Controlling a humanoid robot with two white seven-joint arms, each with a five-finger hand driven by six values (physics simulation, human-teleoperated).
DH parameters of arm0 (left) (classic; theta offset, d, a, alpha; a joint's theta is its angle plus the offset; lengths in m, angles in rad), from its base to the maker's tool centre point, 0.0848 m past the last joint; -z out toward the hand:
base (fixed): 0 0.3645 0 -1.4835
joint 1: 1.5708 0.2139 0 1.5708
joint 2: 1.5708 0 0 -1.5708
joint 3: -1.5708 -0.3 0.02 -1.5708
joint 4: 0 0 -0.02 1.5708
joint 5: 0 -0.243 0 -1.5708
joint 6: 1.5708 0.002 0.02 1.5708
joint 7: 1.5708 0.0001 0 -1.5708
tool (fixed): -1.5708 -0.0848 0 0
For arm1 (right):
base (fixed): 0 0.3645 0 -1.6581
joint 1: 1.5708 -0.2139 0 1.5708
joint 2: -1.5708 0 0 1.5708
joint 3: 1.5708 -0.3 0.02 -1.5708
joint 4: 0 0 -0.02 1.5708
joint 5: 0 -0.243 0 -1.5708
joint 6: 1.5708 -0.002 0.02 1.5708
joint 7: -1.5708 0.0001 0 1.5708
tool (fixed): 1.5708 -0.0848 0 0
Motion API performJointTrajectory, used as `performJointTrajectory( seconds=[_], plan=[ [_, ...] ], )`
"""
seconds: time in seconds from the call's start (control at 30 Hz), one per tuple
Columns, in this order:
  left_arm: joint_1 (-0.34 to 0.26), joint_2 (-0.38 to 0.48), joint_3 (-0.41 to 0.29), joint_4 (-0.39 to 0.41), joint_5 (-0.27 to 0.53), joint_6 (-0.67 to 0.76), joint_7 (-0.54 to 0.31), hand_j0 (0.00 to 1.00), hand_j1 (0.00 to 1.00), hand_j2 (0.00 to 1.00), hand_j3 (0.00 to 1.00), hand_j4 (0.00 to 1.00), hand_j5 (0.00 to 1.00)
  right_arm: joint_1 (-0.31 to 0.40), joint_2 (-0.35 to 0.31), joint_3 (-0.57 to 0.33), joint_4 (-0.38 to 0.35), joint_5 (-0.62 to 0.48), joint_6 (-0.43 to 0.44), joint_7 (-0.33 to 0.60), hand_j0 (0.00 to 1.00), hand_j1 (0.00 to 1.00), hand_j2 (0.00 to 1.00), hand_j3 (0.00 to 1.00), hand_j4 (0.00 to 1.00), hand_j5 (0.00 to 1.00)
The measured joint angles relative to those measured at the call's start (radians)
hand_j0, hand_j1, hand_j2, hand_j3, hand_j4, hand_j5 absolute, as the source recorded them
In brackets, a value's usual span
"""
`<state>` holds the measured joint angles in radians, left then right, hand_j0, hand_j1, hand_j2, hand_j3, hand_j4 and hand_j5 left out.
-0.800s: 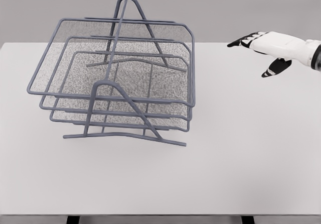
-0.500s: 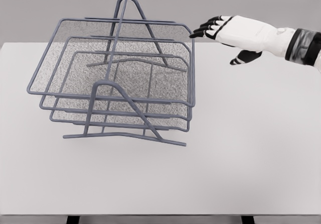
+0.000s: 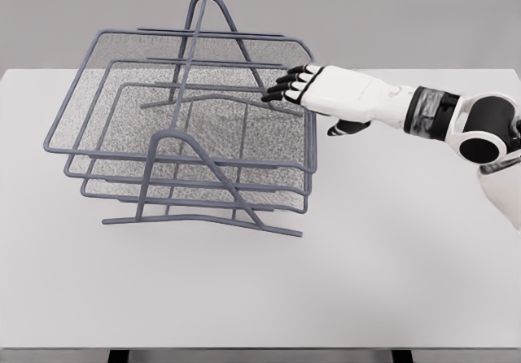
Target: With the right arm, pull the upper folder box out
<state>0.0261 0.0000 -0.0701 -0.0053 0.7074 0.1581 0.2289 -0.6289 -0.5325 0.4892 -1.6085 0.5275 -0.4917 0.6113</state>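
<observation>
Right hand (image 3: pixel 326 94) reaches in from the right, palm down, over the right edge of the upper folder box (image 3: pixel 191 98). Fingers (image 3: pixel 286 86) are extended and slightly spread, loose, gripping nothing; the dark fingertips overlap the box's mesh just inside its right rim, and the thumb hangs below the palm outside that rim. Whether the fingertips actually touch the wire or hover just above it cannot be told from this angle. The upper folder box is the top tier of a grey wire rack (image 3: pixel 203 216), seated in the frame above two lower trays, all lying level. The rack stands on the left half of the white table (image 3: pixel 391 282), its base rails flat on the surface. The forearm runs from the box's right rim toward the right picture edge.
</observation>
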Motion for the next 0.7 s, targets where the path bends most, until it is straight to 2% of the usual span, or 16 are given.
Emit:
performJointTrajectory(
  seconds=[0.2,0.37,0.47,0.7],
  plan=[
    [0.000,0.000,0.000,0.000,0.000,0.000,0.000,1.00,1.00,1.00,1.00,1.00,1.00,0.041,-0.014,-0.015,0.006,-0.010,-0.016,-0.009,1.00,1.00,1.00,1.00,1.00,1.00],
    [-0.002,0.000,0.000,0.000,0.000,0.000,0.000,1.00,1.00,1.00,1.00,1.00,1.00,0.041,-0.077,-0.023,0.002,-0.060,-0.028,-0.006,1.00,1.00,1.00,1.00,1.00,1.00],
    [0.000,0.000,0.000,0.000,0.000,0.000,0.000,1.00,1.00,1.00,1.00,1.00,1.00,0.066,-0.105,-0.039,0.000,-0.088,-0.032,-0.010,1.00,1.00,1.00,1.00,1.00,1.00],
    [0.000,0.000,0.000,0.001,0.000,0.000,0.000,1.00,1.00,1.00,1.00,1.00,1.00,0.201,-0.152,-0.144,0.004,-0.176,-0.042,-0.045,1.00,1.00,1.00,1.00,1.00,1.00]
  ],
)
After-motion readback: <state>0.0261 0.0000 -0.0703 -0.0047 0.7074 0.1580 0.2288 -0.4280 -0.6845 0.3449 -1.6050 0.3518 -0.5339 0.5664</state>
